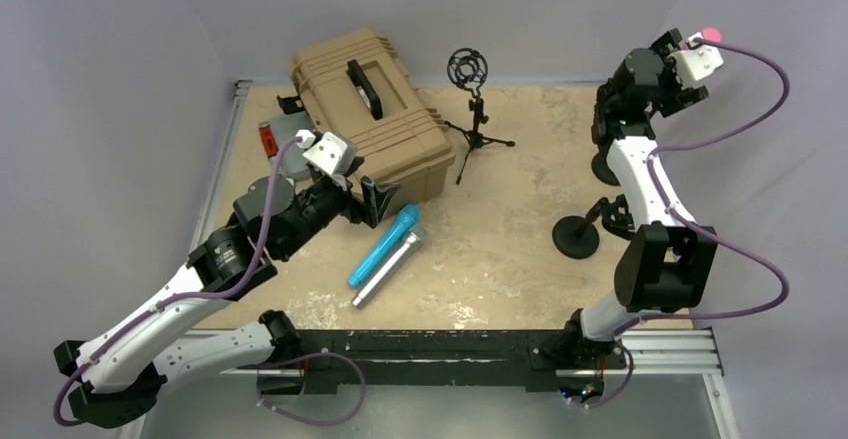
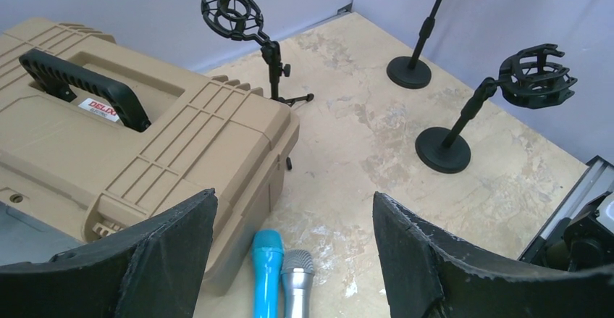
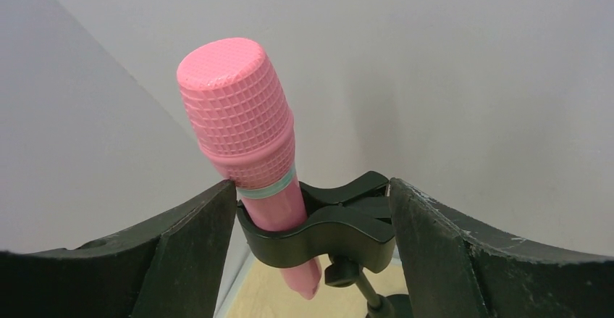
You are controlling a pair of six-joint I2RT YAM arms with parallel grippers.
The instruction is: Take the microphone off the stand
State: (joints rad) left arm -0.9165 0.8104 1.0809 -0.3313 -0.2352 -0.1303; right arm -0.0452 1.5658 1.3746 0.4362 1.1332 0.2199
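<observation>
Your right gripper [image 3: 310, 195] stands apart, empty, either side of the stand clip [image 3: 340, 235] that holds the pink microphone [image 3: 239, 137], tilted. It looks light, rigid and likely slick. Grip the ribbed head, not the smooth handle.

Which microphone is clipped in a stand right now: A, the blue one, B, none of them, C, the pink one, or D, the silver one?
C: the pink microphone sits in the stand's black clip, while the blue microphone and silver microphone lie on the table.
</observation>
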